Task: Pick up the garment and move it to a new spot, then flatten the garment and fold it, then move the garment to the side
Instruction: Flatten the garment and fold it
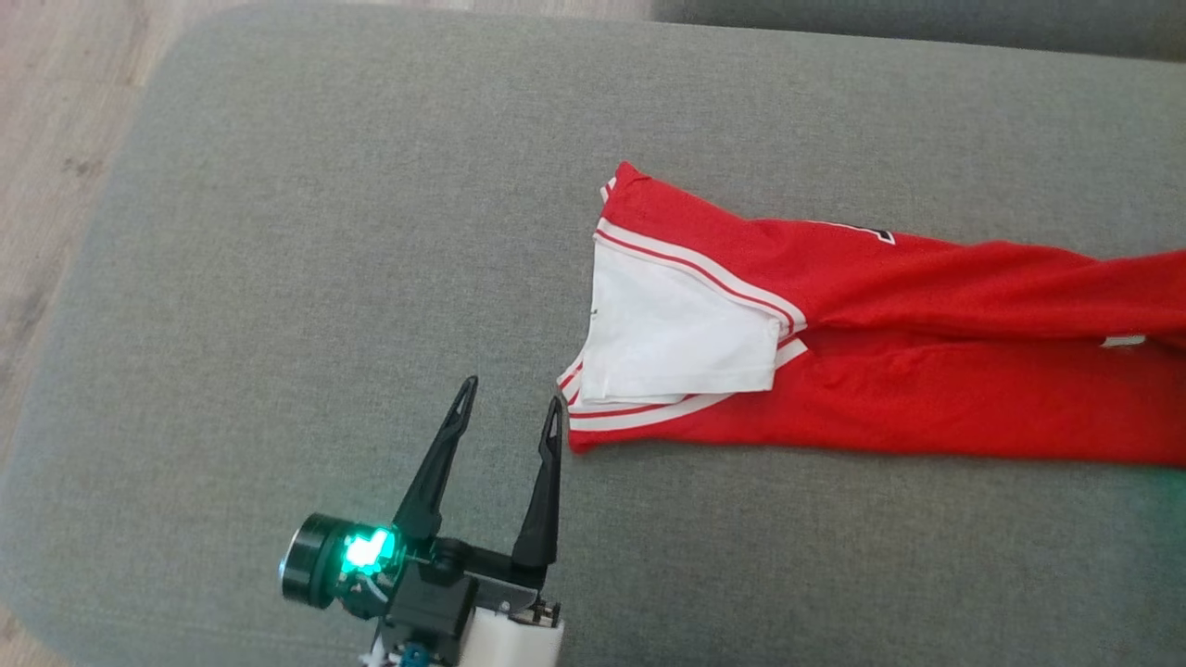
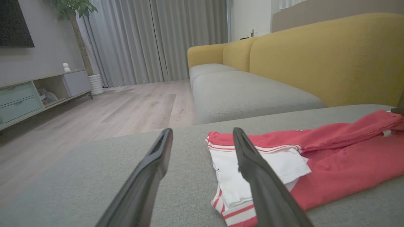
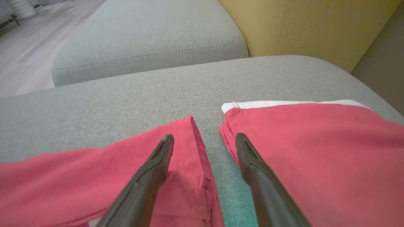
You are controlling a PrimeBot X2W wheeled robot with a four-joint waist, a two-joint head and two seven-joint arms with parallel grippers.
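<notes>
Nearest me, my left gripper (image 1: 513,390) stands with its two fingers spread and nothing between them, well above the grey cushion (image 1: 278,259). Its right fingertip sits just beside the near left corner of one of two garments. That garment, red with white stripes and a white panel, lies on the grey cushion and runs off to my right. There my right gripper (image 3: 204,135) hangs over it, two fingers also apart and gripping nothing, above two red hems (image 3: 187,135) with a strip of grey cushion between them. Beyond lie a second grey cushion (image 2: 246,91) and a yellow sofa back (image 2: 331,56).
</notes>
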